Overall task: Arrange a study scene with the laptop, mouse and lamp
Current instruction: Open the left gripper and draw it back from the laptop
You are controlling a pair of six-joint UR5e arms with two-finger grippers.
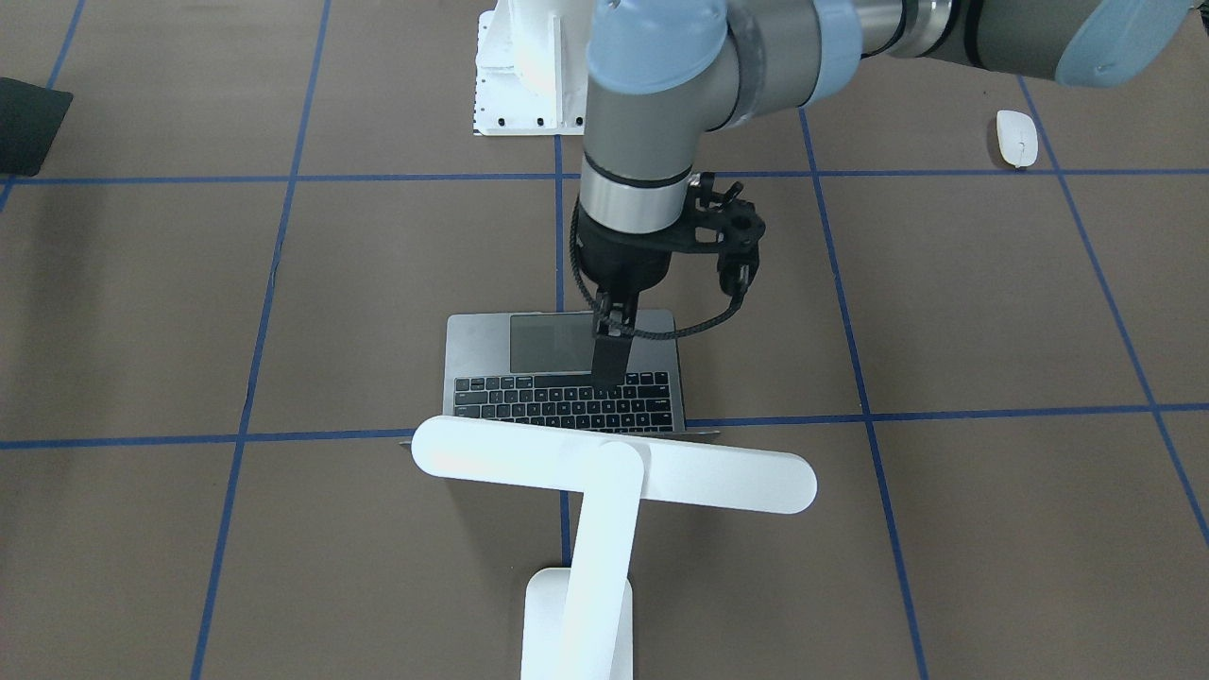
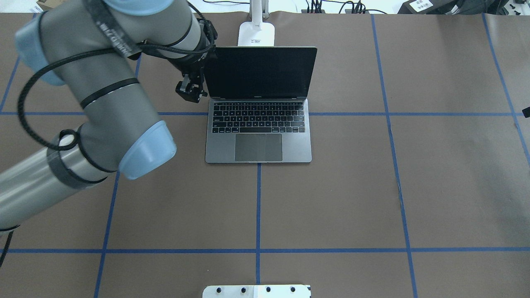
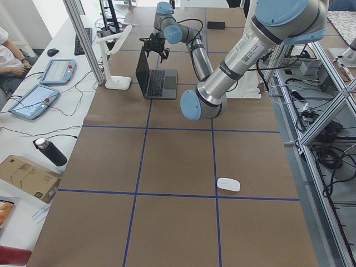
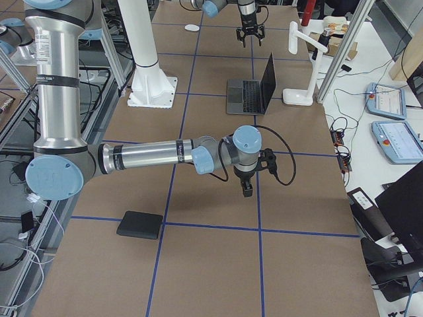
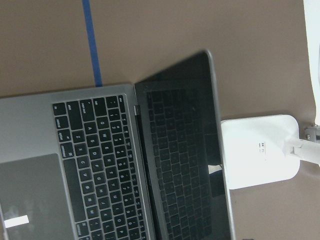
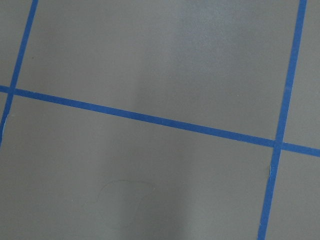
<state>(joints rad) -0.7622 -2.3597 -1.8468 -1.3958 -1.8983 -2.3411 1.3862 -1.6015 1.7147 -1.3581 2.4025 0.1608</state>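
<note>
The laptop (image 2: 258, 145) stands open mid-table at the far side, its dark screen upright and its keyboard facing the robot. Right behind it the white lamp (image 1: 614, 465) stands on its base (image 2: 256, 34), with the bar head stretched above that base. The white mouse (image 1: 1017, 138) lies alone far off on the robot's left side, near its edge of the table. My left gripper (image 2: 191, 92) hovers by the screen's left edge, open and holding nothing. The right gripper (image 4: 246, 188) hangs low over bare table near the right end; I cannot tell whether it is open or shut.
A flat black mat (image 4: 140, 224) lies near the robot's right front corner. The white robot pedestal (image 1: 519, 85) sits at the near table edge. Beyond the far edge, a person's arm (image 3: 8, 61) rests by control tablets (image 3: 33, 100), with a dark bottle (image 3: 50, 151) nearby.
</note>
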